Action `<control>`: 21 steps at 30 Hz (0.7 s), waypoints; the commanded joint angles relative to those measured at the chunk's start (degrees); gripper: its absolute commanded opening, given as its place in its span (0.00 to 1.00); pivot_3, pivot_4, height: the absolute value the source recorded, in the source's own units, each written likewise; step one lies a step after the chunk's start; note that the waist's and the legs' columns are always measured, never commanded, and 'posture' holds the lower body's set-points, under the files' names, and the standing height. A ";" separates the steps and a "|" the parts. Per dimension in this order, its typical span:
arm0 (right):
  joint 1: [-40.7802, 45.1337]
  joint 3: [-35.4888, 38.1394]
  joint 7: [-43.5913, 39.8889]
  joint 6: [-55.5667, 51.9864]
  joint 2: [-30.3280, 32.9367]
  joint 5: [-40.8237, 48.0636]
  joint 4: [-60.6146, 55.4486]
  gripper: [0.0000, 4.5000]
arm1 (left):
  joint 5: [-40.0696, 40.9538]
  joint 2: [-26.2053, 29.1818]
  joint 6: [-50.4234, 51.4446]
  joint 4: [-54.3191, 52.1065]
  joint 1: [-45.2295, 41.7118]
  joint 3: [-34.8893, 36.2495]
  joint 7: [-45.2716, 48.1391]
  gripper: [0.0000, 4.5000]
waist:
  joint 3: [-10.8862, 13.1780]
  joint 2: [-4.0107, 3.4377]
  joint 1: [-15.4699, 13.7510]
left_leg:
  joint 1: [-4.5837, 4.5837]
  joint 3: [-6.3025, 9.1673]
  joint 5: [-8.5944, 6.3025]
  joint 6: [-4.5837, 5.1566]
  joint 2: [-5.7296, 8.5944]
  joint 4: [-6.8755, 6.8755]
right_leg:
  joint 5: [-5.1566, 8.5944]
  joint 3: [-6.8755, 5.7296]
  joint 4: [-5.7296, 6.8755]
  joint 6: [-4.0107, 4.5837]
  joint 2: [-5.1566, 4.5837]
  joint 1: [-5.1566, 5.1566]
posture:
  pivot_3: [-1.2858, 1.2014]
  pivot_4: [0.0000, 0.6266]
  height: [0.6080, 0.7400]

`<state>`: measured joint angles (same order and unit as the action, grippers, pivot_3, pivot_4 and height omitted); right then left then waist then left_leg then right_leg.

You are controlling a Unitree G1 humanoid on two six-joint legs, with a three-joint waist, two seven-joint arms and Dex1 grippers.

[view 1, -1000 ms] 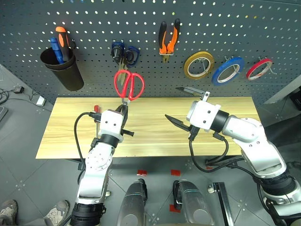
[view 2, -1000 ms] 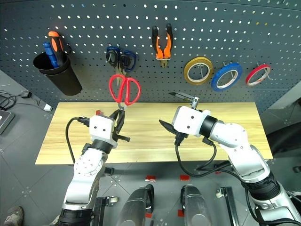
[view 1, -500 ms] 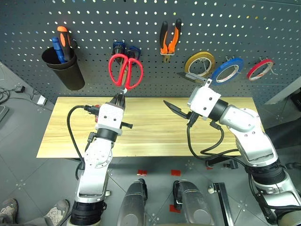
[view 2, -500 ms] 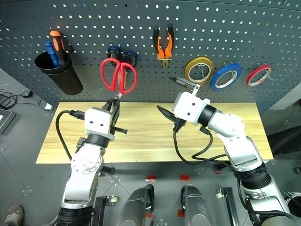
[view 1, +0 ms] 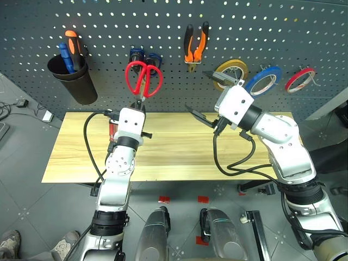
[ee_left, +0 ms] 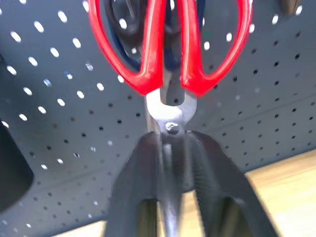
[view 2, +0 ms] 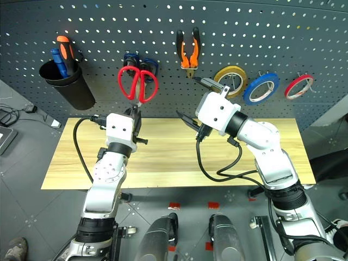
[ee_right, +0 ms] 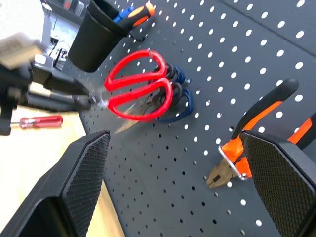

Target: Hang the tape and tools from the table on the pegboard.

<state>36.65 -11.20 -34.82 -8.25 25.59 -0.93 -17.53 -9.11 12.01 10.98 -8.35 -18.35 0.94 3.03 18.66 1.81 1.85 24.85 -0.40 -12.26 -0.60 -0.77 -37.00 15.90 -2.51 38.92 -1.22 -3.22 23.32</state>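
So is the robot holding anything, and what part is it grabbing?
The left pincer holds the red-handled scissors by the blades, just below the pivot, with the handles up against the pegboard. The right pincer is open and holds nothing.

We see the red-handled scissors (view 1: pixel 144 79) held handles-up against the pegboard (view 1: pixel 304 32) over the blue-handled pair, the pliers (view 1: pixel 195 44) and blue tape (view 1: pixel 263 81) hanging on hooks, and the slim red-handled screwdriver (ee_right: pixel 37 121) lying on the light wooden worktop (view 1: pixel 174 157).
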 commanded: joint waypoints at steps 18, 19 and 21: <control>-0.32 -4.85 6.81 -50.97 -15.20 13.32 -13.52 1.00 | 17.11 12.75 30.32 17.22 -3.65 16.90 12.14 0.89 | 0.27 0.09 0.64 | -0.03 0.10 0.00 -0.01 -0.06 0.01 | 0.00 -0.04 0.11 0.03 0.07 0.07 | 0.48 0.59 1.00; 0.54 -5.52 6.91 -52.17 -15.83 13.87 -13.69 1.00 | 16.70 14.07 29.65 19.43 -4.71 16.47 12.67 0.89 | 0.29 0.08 0.64 | -0.03 0.10 0.00 0.00 -0.03 0.01 | 0.00 -0.03 0.11 0.03 0.06 0.08 | 0.48 0.60 1.00; 2.26 -6.41 7.04 -54.40 -17.14 15.04 -13.66 1.00 | 16.11 15.89 27.95 23.73 -6.88 15.67 13.27 0.89 | 0.47 0.09 0.44 | -0.03 0.09 -0.01 0.01 0.01 0.03 | 0.00 0.00 0.09 0.04 0.04 0.09 | 0.48 0.62 1.00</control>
<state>37.28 -17.13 -28.12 -61.21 9.56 12.68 -27.96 7.16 27.16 40.48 13.74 -24.34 16.89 15.60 19.13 1.90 2.29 24.83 -0.31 -12.26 -0.59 -0.76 -36.96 15.90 -2.52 39.00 -1.18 -3.19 23.44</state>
